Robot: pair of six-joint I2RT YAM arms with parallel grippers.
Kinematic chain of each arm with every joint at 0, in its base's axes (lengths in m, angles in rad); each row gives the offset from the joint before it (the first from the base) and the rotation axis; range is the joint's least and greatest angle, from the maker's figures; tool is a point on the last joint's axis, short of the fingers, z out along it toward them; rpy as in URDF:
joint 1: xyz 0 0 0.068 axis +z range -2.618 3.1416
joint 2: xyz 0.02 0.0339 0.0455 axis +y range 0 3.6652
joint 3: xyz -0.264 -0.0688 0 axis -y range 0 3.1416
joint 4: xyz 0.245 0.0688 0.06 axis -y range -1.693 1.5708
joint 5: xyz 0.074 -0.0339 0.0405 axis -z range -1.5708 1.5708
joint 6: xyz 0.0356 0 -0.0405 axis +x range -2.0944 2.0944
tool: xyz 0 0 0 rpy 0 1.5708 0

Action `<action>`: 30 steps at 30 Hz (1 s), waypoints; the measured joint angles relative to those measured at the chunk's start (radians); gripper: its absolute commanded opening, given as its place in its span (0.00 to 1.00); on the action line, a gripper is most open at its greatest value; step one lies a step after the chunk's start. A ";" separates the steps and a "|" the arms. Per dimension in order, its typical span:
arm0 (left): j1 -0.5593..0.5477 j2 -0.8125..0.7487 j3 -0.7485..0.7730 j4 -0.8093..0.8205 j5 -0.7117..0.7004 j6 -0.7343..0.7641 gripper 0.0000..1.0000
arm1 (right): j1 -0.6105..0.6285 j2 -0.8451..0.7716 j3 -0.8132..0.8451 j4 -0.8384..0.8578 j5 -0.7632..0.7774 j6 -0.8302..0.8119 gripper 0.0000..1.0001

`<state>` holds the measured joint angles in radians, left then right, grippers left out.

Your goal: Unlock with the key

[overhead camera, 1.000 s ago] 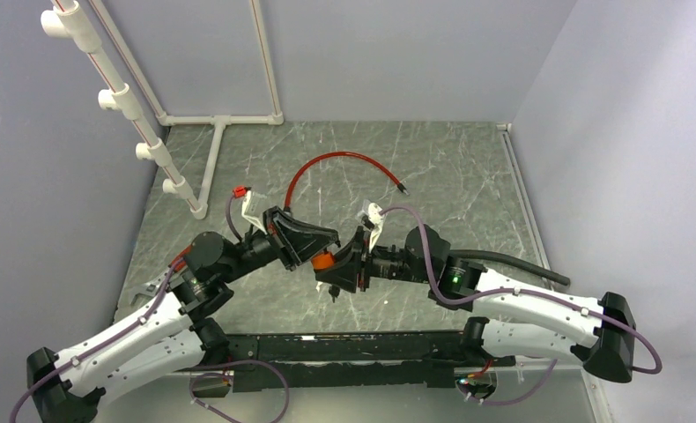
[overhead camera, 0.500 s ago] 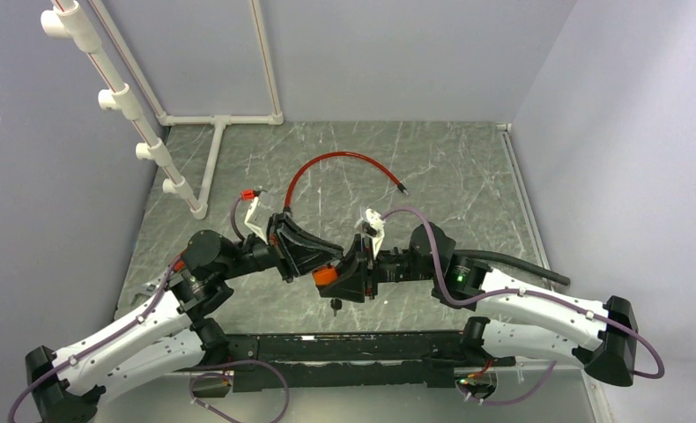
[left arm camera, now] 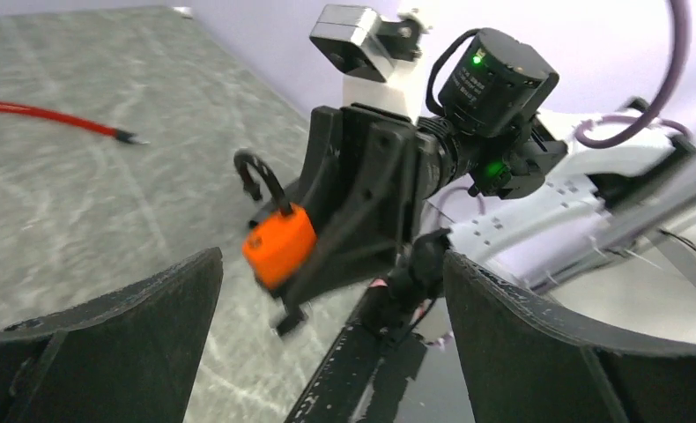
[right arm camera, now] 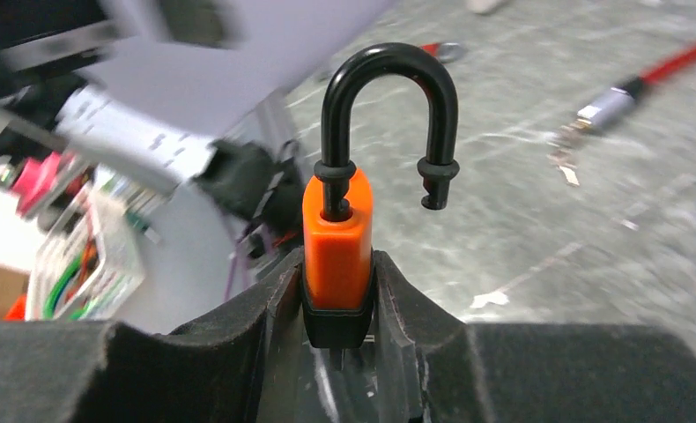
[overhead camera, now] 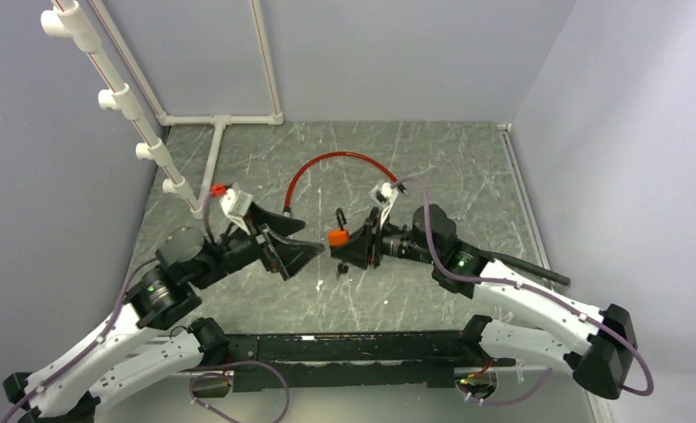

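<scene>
Right wrist view has the right gripper (right arm camera: 337,295) pinching the orange padlock (right arm camera: 337,238) upright by its body, which leaves the shackle (right arm camera: 388,79) free with one leg out of the padlock, so I judge it unlocked, while the left gripper (overhead camera: 293,234) hangs spread and empty near the padlock, facing it.

No text, label, brand, number or sign can be read in any view. Rows of small dark print on the white arm link (right arm camera: 155,141), seen from the right wrist, are too blurred to make out.
</scene>
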<state>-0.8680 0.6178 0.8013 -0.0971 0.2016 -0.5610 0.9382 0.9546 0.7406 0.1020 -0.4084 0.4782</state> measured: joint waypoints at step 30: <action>0.000 -0.260 0.215 -0.913 -0.655 -0.058 0.98 | -0.473 1.029 0.343 0.028 -0.229 0.367 0.26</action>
<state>-0.8680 0.3576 1.0164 -1.0103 -0.4534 -0.6186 0.4648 1.9835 1.0840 0.1303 -0.6376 0.8452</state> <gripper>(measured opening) 0.987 0.320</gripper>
